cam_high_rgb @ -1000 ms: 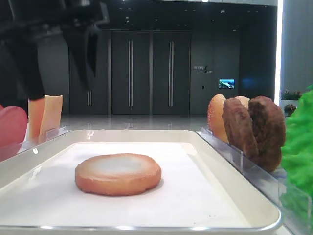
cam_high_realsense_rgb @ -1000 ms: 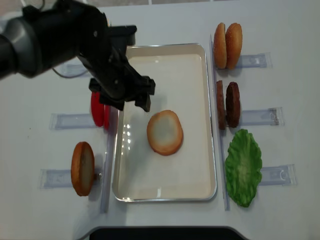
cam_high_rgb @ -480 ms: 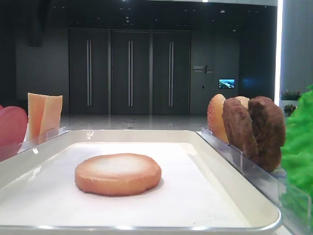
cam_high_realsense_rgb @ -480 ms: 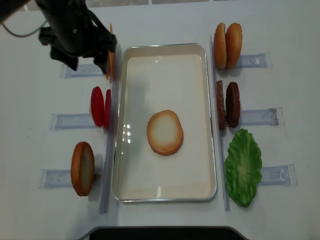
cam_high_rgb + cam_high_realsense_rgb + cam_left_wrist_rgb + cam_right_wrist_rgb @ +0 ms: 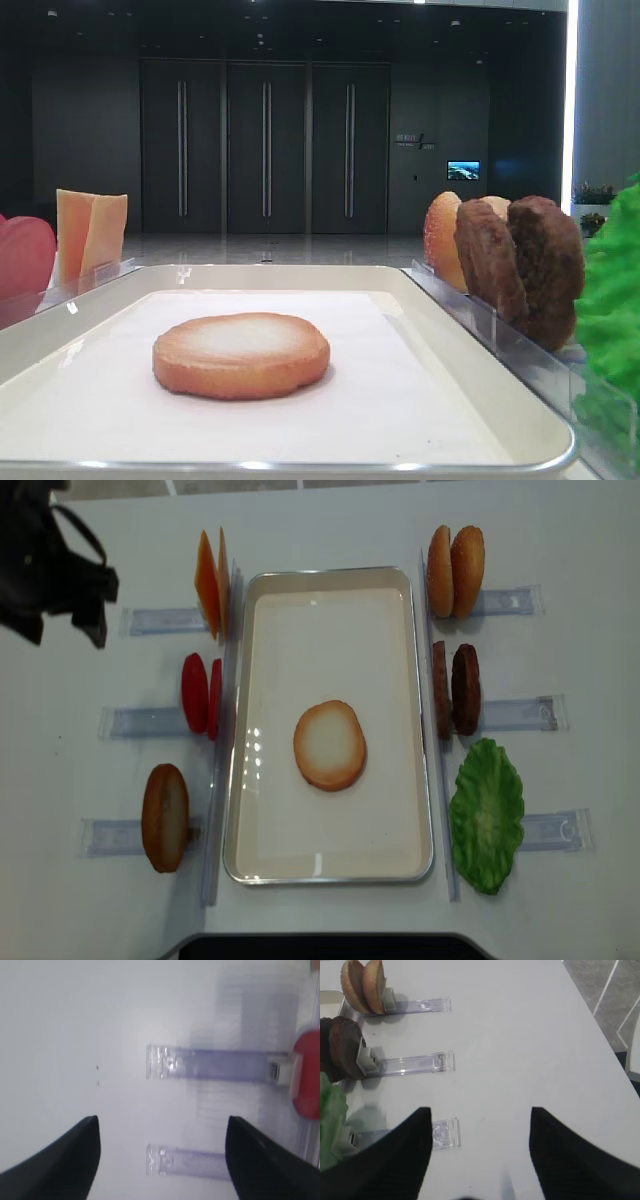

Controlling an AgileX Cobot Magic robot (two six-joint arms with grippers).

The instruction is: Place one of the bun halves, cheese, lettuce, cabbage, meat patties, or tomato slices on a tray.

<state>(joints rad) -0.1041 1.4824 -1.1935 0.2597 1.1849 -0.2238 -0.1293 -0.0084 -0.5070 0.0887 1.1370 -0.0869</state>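
One bun half [image 5: 329, 745] lies flat, pale face up, mid tray [image 5: 407, 730], so placement looks done (at least one item in). Left gripper [image 5: 160, 1152] is off to the tray's left, jaws spread, empty. Right gripper [image 5: 480, 1145] sits right of the tray, jaws apart, empty. Cheese [image 5: 210, 583] unused beside the tray.

A golden-tan round bun half with a pale whitish face [image 5: 329, 745] sits on the cream-white rectangular tray [image 5: 280, 860]; red tomato discs [image 5: 200, 694], orange cheese squares [image 5: 209, 583], bright green frilly lettuce [image 5: 487, 815].
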